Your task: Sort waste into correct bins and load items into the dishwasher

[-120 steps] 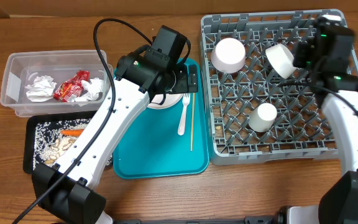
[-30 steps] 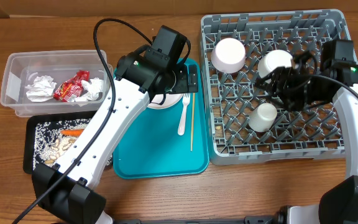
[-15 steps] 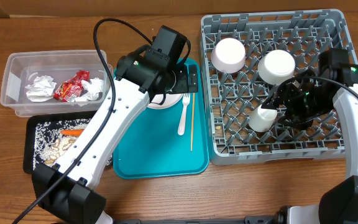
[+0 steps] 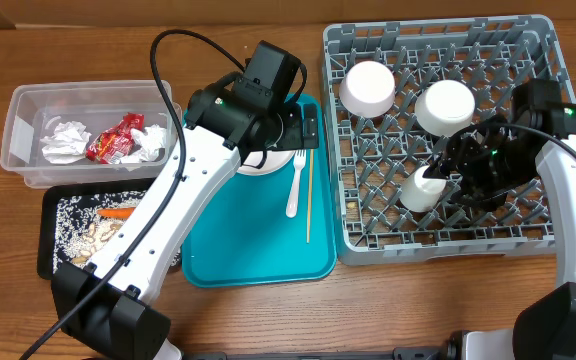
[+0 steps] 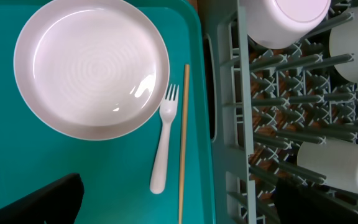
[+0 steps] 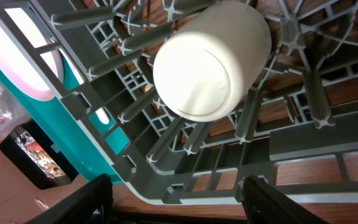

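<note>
Currently the right tool [image 6: 179,186] stands partly open and empty, just beside the small cup [image 6: 210,62], which lies on its side among the pegs of the dish rack [image 4: 368,240]. A sideways move could clip the cup and roll it. The left tool [image 5: 179,196], fully open and empty, hangs over the plate [image 5: 92,65], fork [image 5: 163,143] and chopstick [image 5: 183,137] on the teal tray [image 5: 5,155]. A shallow grasp may push the plate into the fork.

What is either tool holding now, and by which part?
Nothing: the left tool hangs open over the tray, the right tool open by the cup.
</note>
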